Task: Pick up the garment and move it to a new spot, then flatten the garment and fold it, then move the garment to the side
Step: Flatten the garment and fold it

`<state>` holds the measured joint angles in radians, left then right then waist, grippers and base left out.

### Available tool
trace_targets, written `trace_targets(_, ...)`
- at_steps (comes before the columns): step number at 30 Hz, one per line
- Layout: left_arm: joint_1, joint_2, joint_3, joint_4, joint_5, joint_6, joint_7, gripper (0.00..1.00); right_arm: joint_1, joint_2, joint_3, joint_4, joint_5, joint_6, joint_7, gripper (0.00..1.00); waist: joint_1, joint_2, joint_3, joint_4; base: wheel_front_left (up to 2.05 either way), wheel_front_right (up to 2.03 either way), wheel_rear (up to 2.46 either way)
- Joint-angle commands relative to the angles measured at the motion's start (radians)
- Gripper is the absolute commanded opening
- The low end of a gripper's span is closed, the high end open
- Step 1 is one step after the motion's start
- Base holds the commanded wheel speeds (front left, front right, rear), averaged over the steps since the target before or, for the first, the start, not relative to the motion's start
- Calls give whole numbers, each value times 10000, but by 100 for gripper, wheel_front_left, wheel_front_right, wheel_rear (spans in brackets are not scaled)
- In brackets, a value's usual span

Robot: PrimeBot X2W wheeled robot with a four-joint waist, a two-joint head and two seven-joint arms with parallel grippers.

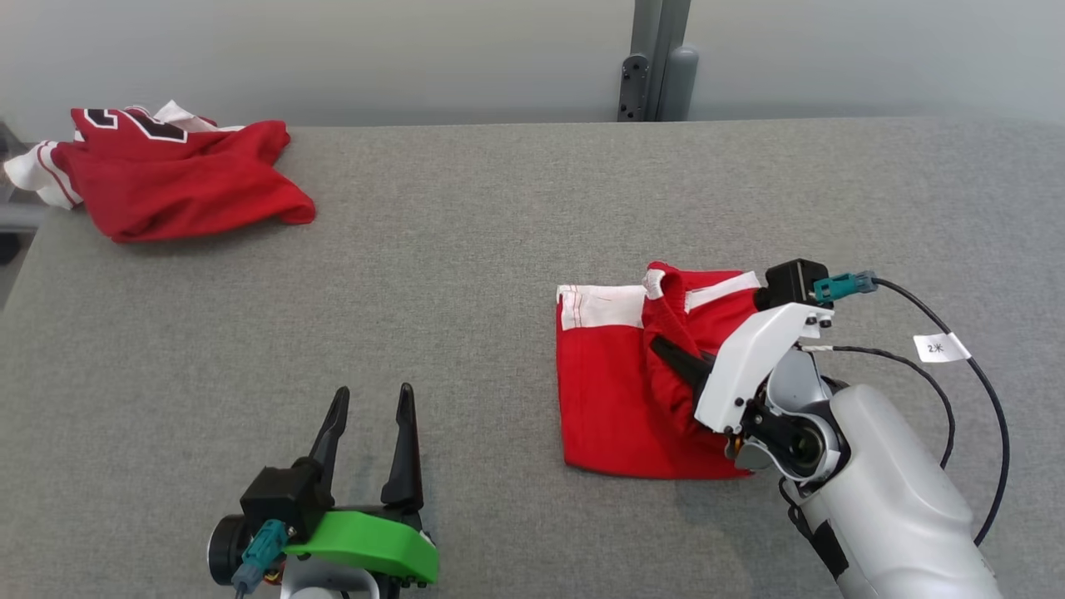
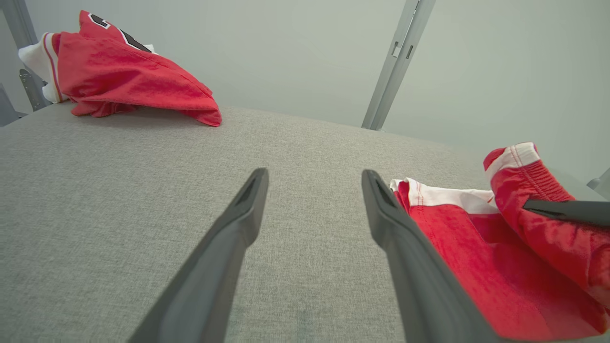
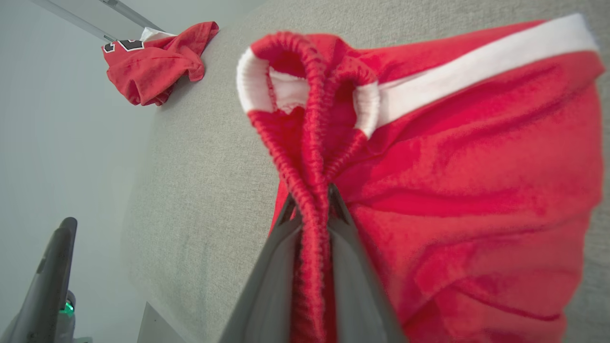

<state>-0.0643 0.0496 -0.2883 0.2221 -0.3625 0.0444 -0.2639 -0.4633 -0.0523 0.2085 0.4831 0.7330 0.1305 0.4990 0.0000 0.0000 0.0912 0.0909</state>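
Head view: red garment looks folded, lying on counter right of centre. Right claw clamped on bunched waistband, prob. to fold that end over onto the rest. Left claw spread wide, empty, parked clear. Crumpled jersey in far-left corner.

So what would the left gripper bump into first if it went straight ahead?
Probably nothing. The left gripper points across bare table, between the crumpled shirt and the folded shorts. The way looks free to the far edge, though depth is unclear.
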Motion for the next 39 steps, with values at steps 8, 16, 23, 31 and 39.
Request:
trace_targets(8,-252,17,-252,-72,-248,138,-6,100,-812,9,947,1421,365,4,-757,0,0,0,283,529,0,0,0)
trace_targets(16,-321,17,-341,-56,-377,223,-6,100,-1394,7,1836,2366,1001,4,-1466,100,0,0,381,741,0,0,0)
trace_targets(23,-290,17,-246,-98,-378,260,-6,100,-1593,6,2813,2108,1933,4,-1799,100,0,0,385,652,0,0,0)
trace_targets(31,-377,17,-87,-219,-147,257,-6,100,-1926,-227,3117,1793,200,4,-4029,100,0,0,298,239,0,0,0)
trace_targets(39,-502,17,70,-395,198,211,-6,100,-1299,-880,1816,1130,-1887,4,-6590,100,0,0,49,-385,0,0,0)
